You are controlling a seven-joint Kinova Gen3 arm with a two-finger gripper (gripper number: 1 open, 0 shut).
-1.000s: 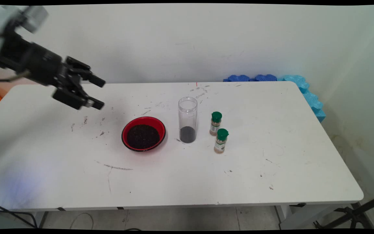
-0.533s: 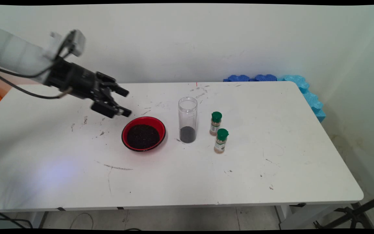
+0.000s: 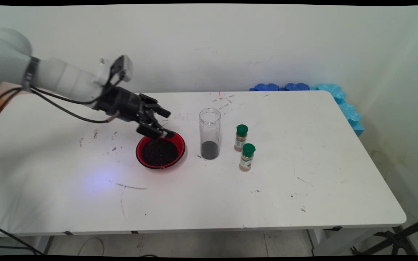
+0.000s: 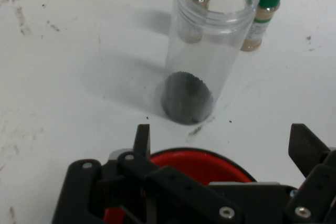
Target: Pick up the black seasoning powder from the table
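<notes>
Two fingers spread wide and empty: my gripper [image 3: 163, 124] hovers over the back rim of the red bowl [image 3: 178, 144], which sits just below me, full of dark grains. I judge it light, stiff and slick, but the rim is not my hold. Just beyond stands a clear jar [image 4: 210, 51], tall and tippy, with two green-capped bottles [image 3: 244, 148] behind it on the tabletop [image 3: 321, 163].

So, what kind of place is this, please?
Probably a robot test room, not a kitchen: a scuffed white table against a bare wall, the arm's open pincer over a red bowl, and blue foam pieces stacked behind.
</notes>
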